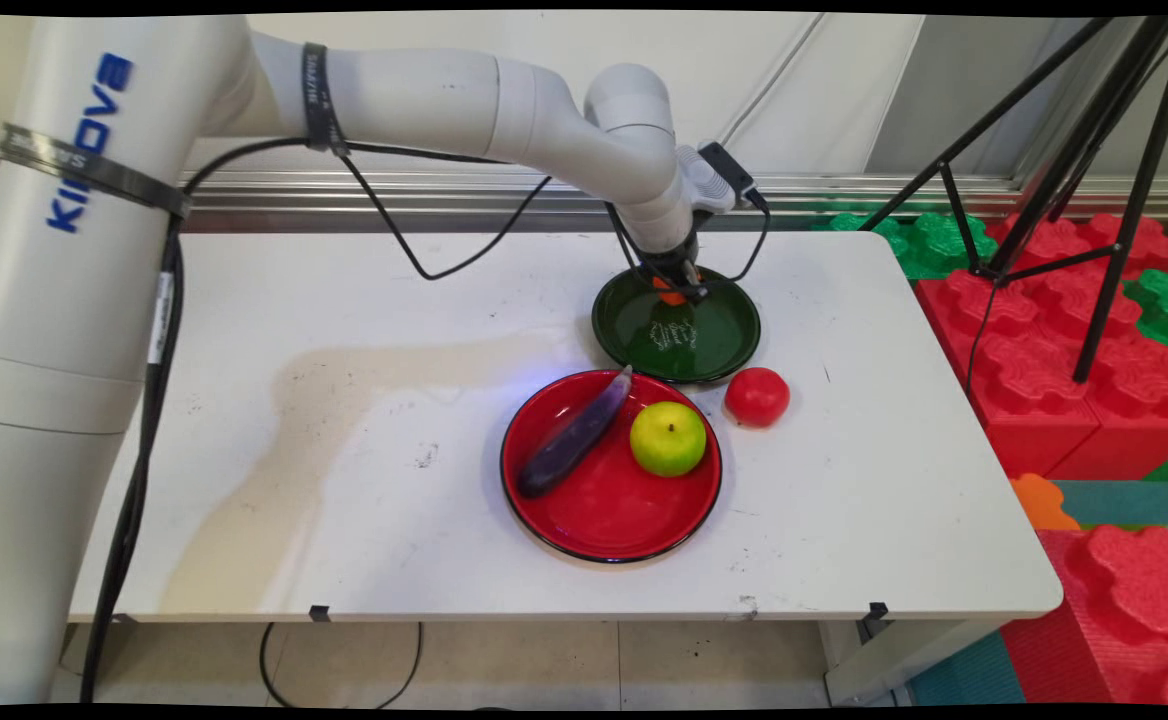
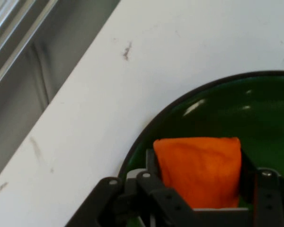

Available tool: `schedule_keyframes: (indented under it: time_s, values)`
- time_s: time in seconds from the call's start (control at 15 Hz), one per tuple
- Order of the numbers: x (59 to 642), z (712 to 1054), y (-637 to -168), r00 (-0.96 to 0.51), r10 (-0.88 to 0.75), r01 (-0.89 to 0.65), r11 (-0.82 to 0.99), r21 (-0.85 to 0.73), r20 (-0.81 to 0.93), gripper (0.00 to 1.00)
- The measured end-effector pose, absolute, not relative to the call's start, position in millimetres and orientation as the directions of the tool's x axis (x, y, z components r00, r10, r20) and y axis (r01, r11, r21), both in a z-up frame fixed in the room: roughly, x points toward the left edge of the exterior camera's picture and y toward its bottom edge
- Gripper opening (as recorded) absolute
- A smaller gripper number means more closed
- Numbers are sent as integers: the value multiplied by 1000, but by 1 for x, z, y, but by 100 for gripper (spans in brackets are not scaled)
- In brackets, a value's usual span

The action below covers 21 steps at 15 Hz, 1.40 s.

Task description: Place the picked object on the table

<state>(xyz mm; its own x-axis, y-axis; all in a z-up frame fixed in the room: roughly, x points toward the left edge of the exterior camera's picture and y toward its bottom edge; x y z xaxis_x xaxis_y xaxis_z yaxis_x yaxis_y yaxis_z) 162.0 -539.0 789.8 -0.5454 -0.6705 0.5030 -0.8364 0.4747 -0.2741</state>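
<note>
We see the white table (image 1: 344, 420) carrying a red plate (image 1: 604, 520) with a purple eggplant (image 1: 572, 440) at its 10 o'clock and a green apple (image 1: 668, 438) at 2 o'clock. A red tomato (image 1: 756, 396) sits just beside that plate at 2 o'clock. Behind, at 12 o'clock, lies the green plate (image 1: 714, 345). Over its far half the gripper (image 1: 679, 290) pinches an orange object (image 2: 199, 170) between its fingers (image 2: 151, 163), one pressing each side; it looks smooth, blocky and bright orange.

no legible text on objs
</note>
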Motion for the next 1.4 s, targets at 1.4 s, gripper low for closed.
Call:
schedule_keyframes:
  time_s: [1.4]
  values:
    - [236, 946, -417, -706, -509, -699, 611, -370, 493, 0]
